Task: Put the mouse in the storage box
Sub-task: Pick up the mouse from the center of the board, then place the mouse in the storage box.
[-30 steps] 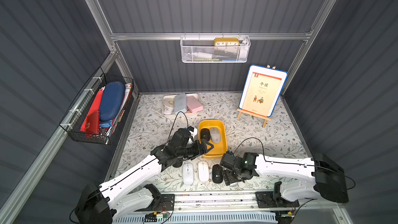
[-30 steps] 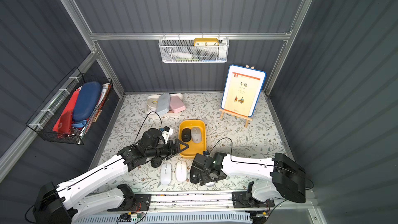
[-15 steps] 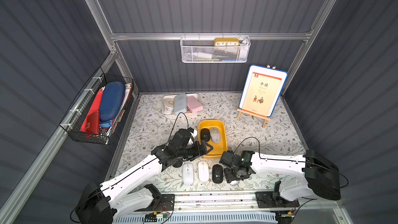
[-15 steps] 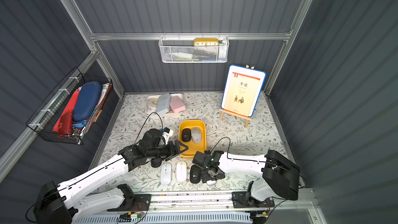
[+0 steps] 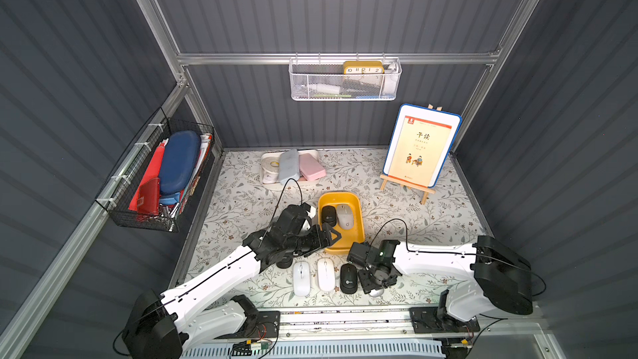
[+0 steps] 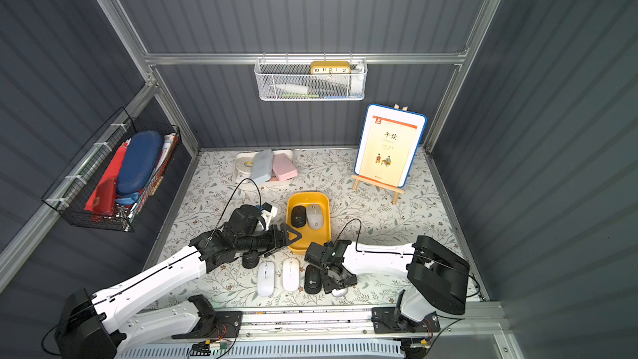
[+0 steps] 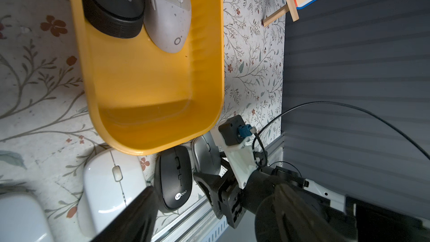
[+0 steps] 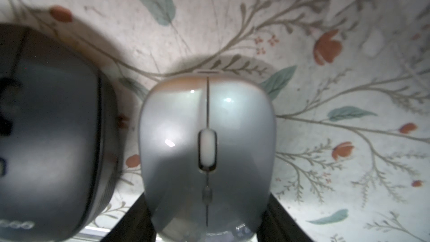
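The yellow storage box [image 5: 359, 222] [image 6: 328, 222] [image 7: 151, 84] stands mid-table and holds a black mouse [image 5: 328, 215] and a grey mouse [image 5: 345, 215]. Along the front edge lies a row of mice: two white ones [image 5: 301, 278] [image 5: 325, 273], a black one [image 5: 348, 278] [image 8: 46, 136] and a silver mouse [image 5: 376, 292] [image 8: 207, 140]. My right gripper [image 5: 374, 279] [image 6: 336, 279] [image 8: 207, 219] is down over the silver mouse and shut on it, a finger pressing each flank. My left gripper [image 5: 331, 236] [image 6: 291, 234] hangs open and empty at the box's near left corner.
At the back, a white tray [image 5: 267, 181] carries tape and two cases. A book stands on a wooden easel [image 5: 419, 148] at the back right. A black wire basket [image 5: 155, 181] hangs on the left wall and a white mesh basket [image 5: 345, 81] on the back wall.
My right gripper has dropped onto the silver mouse at the row's right end and closed on its sides. The left arm has barely moved at the box.
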Controlling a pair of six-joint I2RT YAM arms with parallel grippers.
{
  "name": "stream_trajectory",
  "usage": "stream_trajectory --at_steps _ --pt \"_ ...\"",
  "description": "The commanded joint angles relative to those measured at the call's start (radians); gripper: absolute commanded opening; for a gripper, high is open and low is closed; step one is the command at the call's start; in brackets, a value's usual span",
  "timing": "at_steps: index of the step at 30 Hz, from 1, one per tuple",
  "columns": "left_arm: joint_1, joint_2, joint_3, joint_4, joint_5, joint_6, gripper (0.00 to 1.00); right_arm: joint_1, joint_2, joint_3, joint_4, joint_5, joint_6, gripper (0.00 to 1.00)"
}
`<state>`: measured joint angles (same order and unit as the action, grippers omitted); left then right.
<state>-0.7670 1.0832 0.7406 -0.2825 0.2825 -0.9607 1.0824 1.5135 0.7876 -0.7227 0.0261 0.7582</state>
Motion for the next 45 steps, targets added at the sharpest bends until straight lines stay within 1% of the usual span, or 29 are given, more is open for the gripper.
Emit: stream_trajectory --at_steps 1,3,5,7,11,12,14,19,23,26,28,29,32,33,34,35,38,41,45 --pt "0.000 -0.017 0.037 -0.052 -0.034 0.022 0.82 -0.003 -0.040 0.023 -0.038 0.046 -0.002 0.60" --pt "0.001 -0.028 0.048 -0.072 -0.071 0.018 0.82 -0.003 -0.077 0.042 -0.072 0.075 0.003 0.60" --pt "0.002 -0.040 0.057 -0.100 -0.119 -0.011 0.82 -0.003 -0.118 0.063 -0.109 0.105 0.007 0.60" --pt "0.018 -0.051 0.059 -0.111 -0.138 -0.022 0.82 -0.003 -0.156 0.086 -0.137 0.133 0.002 0.60" --pt "0.112 -0.070 0.061 -0.127 -0.113 -0.009 0.82 -0.004 -0.198 0.189 -0.220 0.203 -0.034 0.61" --pt "0.144 -0.073 0.063 -0.125 -0.097 0.002 0.82 -0.004 -0.198 0.213 -0.224 0.232 -0.049 0.61" --pt "0.195 -0.075 0.068 -0.116 -0.069 0.023 0.82 -0.031 -0.178 0.265 -0.209 0.240 -0.108 0.61" --pt "0.212 -0.028 0.135 -0.123 -0.065 0.069 0.83 -0.155 -0.022 0.451 -0.152 0.190 -0.258 0.61" --pt "0.215 -0.022 0.151 -0.123 -0.087 0.084 0.83 -0.256 0.185 0.637 -0.090 0.100 -0.361 0.61" --pt "0.234 -0.020 0.156 -0.134 -0.157 0.084 0.83 -0.298 0.361 0.827 -0.139 0.042 -0.394 0.61" --pt "0.289 -0.023 0.146 -0.133 -0.172 0.083 0.83 -0.305 0.450 0.939 -0.192 0.022 -0.399 0.61" --pt "0.346 -0.030 0.130 -0.124 -0.143 0.083 0.83 -0.305 0.484 0.976 -0.196 0.018 -0.408 0.61" --pt "0.560 -0.047 0.047 -0.047 0.038 0.073 0.83 -0.310 0.547 1.031 -0.188 -0.001 -0.414 0.61" --pt "0.617 -0.043 0.023 -0.027 0.094 0.071 0.83 -0.315 0.561 1.046 -0.196 -0.001 -0.405 0.61" --pt "0.653 -0.035 0.010 -0.015 0.117 0.073 0.83 -0.318 0.569 1.050 -0.195 -0.002 -0.402 0.61" --pt "0.673 -0.020 -0.001 -0.007 0.158 0.079 0.83 -0.323 0.576 1.048 -0.185 -0.006 -0.404 0.61" --pt "0.680 0.012 -0.024 0.030 0.198 0.088 0.83 -0.330 0.608 1.069 -0.180 -0.003 -0.418 0.61" --pt "0.680 0.021 -0.032 0.046 0.205 0.093 0.83 -0.339 0.648 1.110 -0.211 -0.026 -0.403 0.61" --pt "0.680 0.011 -0.016 0.032 0.195 0.115 0.83 -0.344 0.683 1.119 -0.214 -0.040 -0.376 0.61"
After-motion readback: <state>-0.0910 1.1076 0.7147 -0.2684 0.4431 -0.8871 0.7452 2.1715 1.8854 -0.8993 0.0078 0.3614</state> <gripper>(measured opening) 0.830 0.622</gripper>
